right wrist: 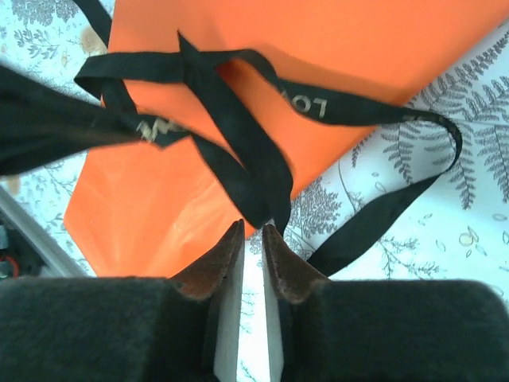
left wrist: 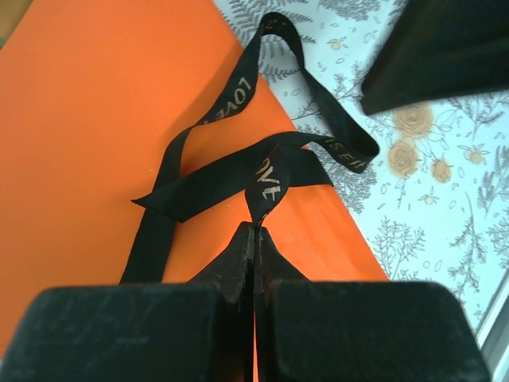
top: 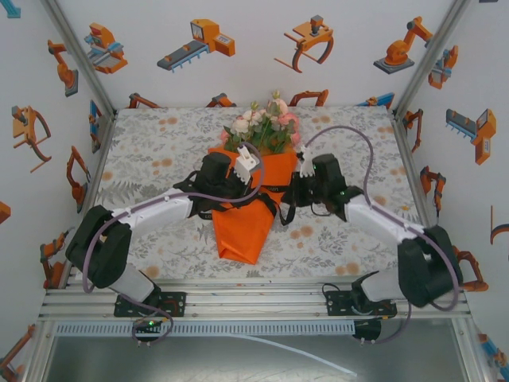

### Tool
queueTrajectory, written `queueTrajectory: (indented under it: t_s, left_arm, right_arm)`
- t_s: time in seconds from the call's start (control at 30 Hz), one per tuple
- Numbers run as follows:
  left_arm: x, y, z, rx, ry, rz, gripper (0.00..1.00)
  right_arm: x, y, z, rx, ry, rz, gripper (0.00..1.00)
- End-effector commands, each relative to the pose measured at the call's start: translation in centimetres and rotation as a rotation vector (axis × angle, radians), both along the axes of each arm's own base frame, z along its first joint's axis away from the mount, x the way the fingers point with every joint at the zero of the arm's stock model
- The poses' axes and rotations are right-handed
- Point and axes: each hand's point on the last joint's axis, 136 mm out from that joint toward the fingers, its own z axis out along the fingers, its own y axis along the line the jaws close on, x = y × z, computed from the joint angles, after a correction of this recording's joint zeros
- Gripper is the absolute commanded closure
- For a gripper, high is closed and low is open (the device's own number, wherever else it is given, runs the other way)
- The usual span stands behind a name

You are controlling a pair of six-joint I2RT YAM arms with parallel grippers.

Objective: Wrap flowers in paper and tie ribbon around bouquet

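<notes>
Left tool [left wrist: 254, 229] pinches thin black ribbon [left wrist: 199, 185] over matte orange paper [left wrist: 95, 119].

Left tool [left wrist: 254, 232] pinches ribbon [left wrist: 208, 181] over orange paper [left wrist: 87, 119].

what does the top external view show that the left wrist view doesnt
Top external gives the flowers rising from the wide rim of the orange paper cone, with the left arm and right arm reaching in from either side. Left wrist gives the gold LOVE lettering on the ribbon and the left gripper pinched shut on a strand. Shared: the orange paper, the black ribbon across it, the floral tablecloth.
</notes>
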Motion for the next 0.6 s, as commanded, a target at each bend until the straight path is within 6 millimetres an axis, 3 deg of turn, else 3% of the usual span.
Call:
queueTrajectory:
  t_s: [0.0, 0.17, 0.3, 0.57]
  left_arm:
    - [1.8, -0.9, 1.6, -0.044, -0.034, 0.043, 1.0]
    - [3.5, -1.1, 1.2, -0.024, -0.035, 0.082, 1.0]
    - [4.6, -1.1, 0.7, -0.037, -0.008, 0.1, 1.0]
    - [5.9, -1.5, -0.2, -0.055, 0.048, 0.118, 1.0]
  right_arm:
    - [-0.3, 2.2, 3.7, 0.008, -0.284, 0.028, 0.75]
    - [-1.8, 4.8, 3.6, -0.006, -0.434, 0.252, 0.71]
    - [-1.8, 6.5, 3.5, 0.038, -0.476, 0.332, 0.69]
    - [-0.1, 7.4, 0.0, -0.107, -0.535, 0.409, 0.61]
